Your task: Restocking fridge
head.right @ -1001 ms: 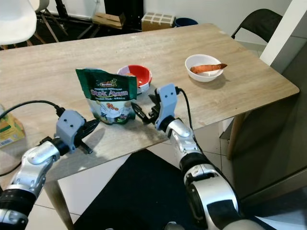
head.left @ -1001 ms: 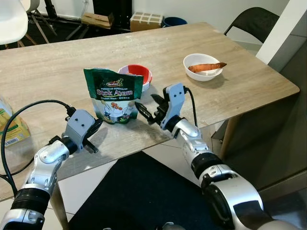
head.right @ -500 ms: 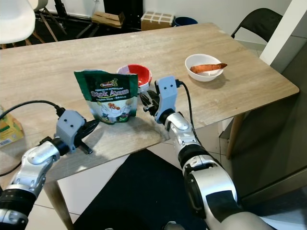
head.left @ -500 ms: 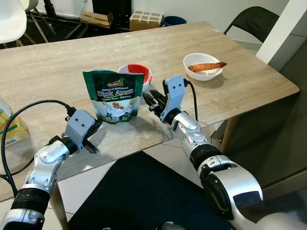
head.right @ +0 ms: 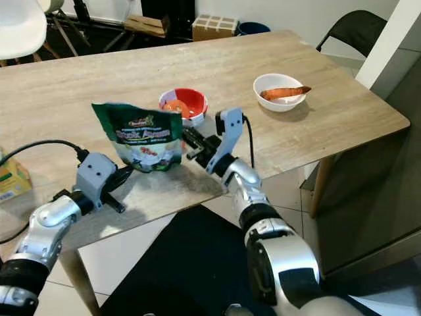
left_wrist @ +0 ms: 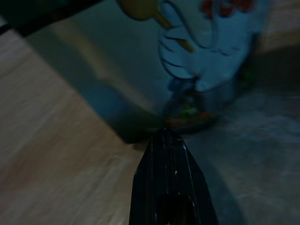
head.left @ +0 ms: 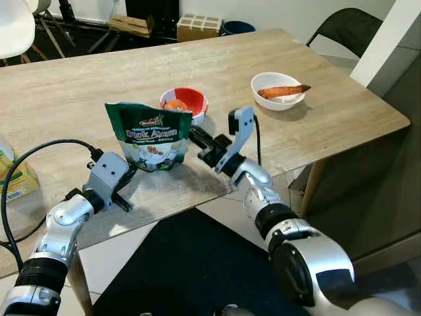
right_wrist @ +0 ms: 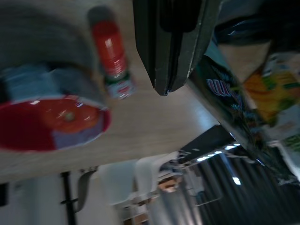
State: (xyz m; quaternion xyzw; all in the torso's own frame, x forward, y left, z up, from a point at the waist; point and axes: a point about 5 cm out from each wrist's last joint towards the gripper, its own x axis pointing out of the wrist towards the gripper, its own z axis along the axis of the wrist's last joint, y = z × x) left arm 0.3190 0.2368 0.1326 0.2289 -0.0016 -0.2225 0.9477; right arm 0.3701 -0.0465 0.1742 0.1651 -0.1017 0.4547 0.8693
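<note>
A green stock pouch (head.left: 150, 135) stands on the wooden table (head.left: 79, 85), leaning over to my left. My right gripper (head.left: 195, 137) is at the pouch's right edge, shut beside that edge; the right wrist view has the pouch (right_wrist: 243, 93) running off from the closed fingertips (right_wrist: 161, 86). My left gripper (head.left: 131, 171) rests low near the table's front edge, shut. It points at the pouch's bottom corner (left_wrist: 197, 108) a short way off and does not touch it.
A red bowl (head.left: 185, 101) sits just behind the pouch, with a small red bottle (right_wrist: 111, 56) beside it. A white bowl (head.left: 277, 92) with an orange root stands far right. A yellow packet (head.left: 13, 179) lies at the left edge. A dark chair (head.left: 345, 29) stands beyond the table.
My right gripper went from open beside the pouch to shut beside its right edge, and turned slightly. The pouch tipped leftward with it. The left arm barely moved.
</note>
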